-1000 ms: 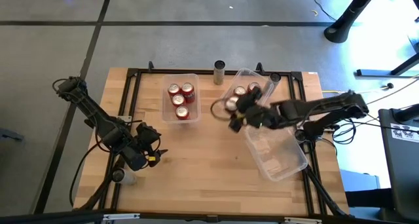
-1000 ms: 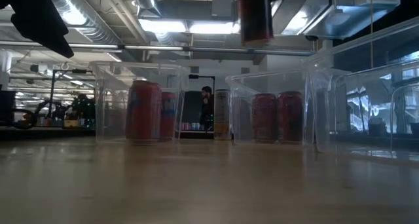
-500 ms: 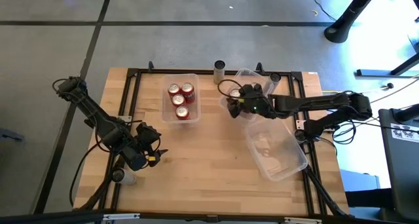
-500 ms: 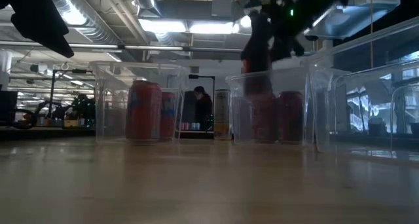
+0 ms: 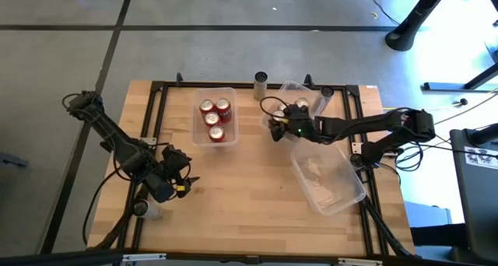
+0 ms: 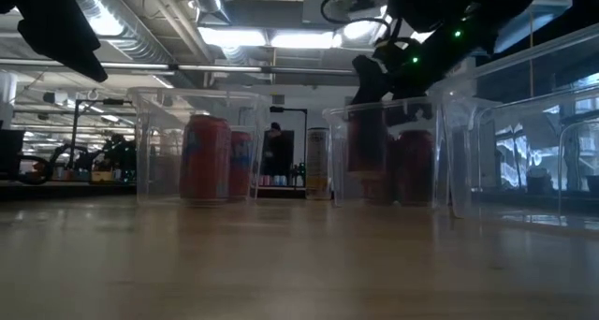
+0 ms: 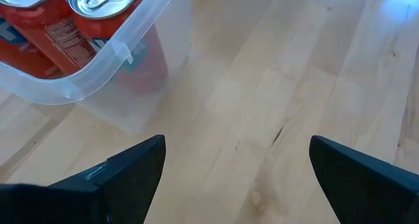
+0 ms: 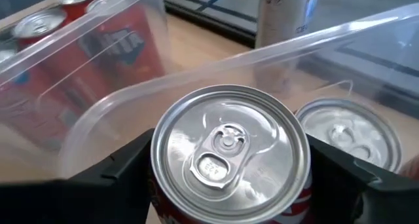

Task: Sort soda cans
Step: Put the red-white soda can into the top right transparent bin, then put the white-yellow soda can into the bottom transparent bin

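My right gripper is shut on a red soda can with a silver top, down inside the far right clear bin. Beside it in that bin stands another can. A second clear bin at the far middle holds four red cans. One tall can stands alone on the table's far edge. My left gripper hangs open over bare wood near the table's left front, close to a corner of the middle bin. My right gripper pinches the red can by its upper side wall, one finger on each side, just below the rim. The fingers come from the table's right side, slanting down. The can stands upright inside the bin; whether its base rests on the bin floor cannot be told.
An empty clear bin lies at the right front, close to my right arm. Black rails frame the wooden table. A small light object sits by the left front corner. Bare wood fills the middle and front.
My right gripper has come down with the red can, from high above the bins into the far right bin, its wrist rolling on the way. The can has stayed upright and held.
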`<state>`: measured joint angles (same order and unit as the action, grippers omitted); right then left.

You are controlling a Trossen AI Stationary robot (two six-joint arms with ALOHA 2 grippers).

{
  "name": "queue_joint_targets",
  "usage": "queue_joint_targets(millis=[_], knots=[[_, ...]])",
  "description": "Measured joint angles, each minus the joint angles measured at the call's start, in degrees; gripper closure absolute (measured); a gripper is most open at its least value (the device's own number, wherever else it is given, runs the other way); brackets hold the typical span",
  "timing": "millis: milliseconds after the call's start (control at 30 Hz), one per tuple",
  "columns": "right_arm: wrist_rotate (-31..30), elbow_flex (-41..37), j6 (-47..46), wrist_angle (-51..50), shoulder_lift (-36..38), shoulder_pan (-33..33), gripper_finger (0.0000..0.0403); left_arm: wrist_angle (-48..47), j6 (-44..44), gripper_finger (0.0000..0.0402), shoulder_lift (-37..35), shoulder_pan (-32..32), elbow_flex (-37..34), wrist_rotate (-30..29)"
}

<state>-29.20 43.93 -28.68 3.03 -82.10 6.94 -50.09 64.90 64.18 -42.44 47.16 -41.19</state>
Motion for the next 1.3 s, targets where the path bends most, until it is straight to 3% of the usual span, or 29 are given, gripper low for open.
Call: queue_joint_targets(millis=[333, 667, 1100, 1300], knots=[[-1.20, 0.14, -0.43, 1.30, -2.54, 0.02, 0.0104, 0.02, 0.24, 0.0037, 0.00, 0.00, 0.00, 0.00], [-1.48, 0.03, 0.37, 0.74, -2.65, 0.02, 0.0034, 0.02, 0.50, 0.0037, 0.04, 0.00, 0.00, 0.00], [-0.71, 0.86, 1.29, -0.35, -1.40, -0.16, 0.0064, 0.06, 0.98, 0.0037, 0.04, 0.00, 0.00, 0.02], [6.19, 8.79, 4.69, -12.51, 4.79, -0.42, 0.0077, 0.09, 1.09, 0.0037, 0.04, 0.00, 0.00, 0.02]])
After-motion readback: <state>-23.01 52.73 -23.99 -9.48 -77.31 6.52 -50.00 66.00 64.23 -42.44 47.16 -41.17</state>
